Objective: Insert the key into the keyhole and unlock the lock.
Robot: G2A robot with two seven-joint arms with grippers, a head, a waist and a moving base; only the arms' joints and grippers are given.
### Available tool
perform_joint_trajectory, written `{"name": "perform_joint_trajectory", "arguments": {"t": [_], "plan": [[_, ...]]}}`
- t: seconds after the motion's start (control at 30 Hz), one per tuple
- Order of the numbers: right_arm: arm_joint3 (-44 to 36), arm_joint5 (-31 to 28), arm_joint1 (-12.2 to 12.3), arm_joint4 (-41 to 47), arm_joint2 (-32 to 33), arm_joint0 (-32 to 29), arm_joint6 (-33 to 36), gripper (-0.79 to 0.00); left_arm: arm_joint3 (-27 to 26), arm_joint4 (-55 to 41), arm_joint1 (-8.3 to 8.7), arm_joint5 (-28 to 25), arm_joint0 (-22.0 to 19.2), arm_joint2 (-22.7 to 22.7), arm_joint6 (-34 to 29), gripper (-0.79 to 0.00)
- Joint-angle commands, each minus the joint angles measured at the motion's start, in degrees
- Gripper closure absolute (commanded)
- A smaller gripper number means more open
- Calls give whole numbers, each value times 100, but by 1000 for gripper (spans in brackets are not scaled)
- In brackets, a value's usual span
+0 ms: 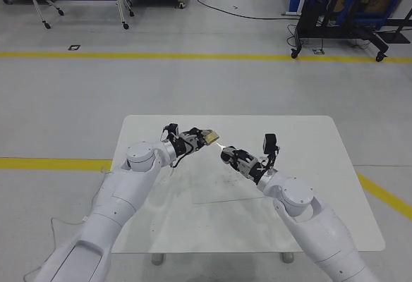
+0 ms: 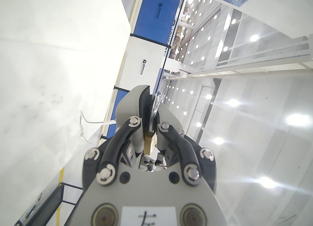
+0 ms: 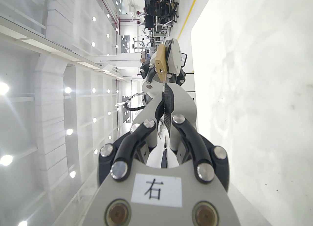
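The right gripper (image 3: 164,95) is pressed together on a thin silver metal key (image 3: 163,86), whose narrow blade sticks straight out past its fingertips. Directly ahead of that blade, meeting its tip, is the end face of a small rectangular brass padlock (image 3: 160,64). Whether the blade has entered the keyhole cannot be told. Beyond the padlock, facing the right gripper, the left gripper (image 2: 152,102) pinches the padlock, its brass body showing between the two fingers. Both grippers hang close together above the middle of a white rectangular table (image 1: 298,211), well below them.
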Motion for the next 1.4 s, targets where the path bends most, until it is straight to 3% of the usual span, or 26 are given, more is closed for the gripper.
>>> {"name": "perform_joint_trajectory", "arguments": {"t": [0.0,0.33,1.37], "plan": [[-18,77,-8,-41,-14,-13,-60,0,18,6,-6,234,-10,11,43,0],[128,483,-58,57,-93,125,44,0,63,140,-43,683,-35,94,145,0],[235,626,-178,116,-58,149,-306,0,-64,492,-89,548,61,43,383,0]]}}
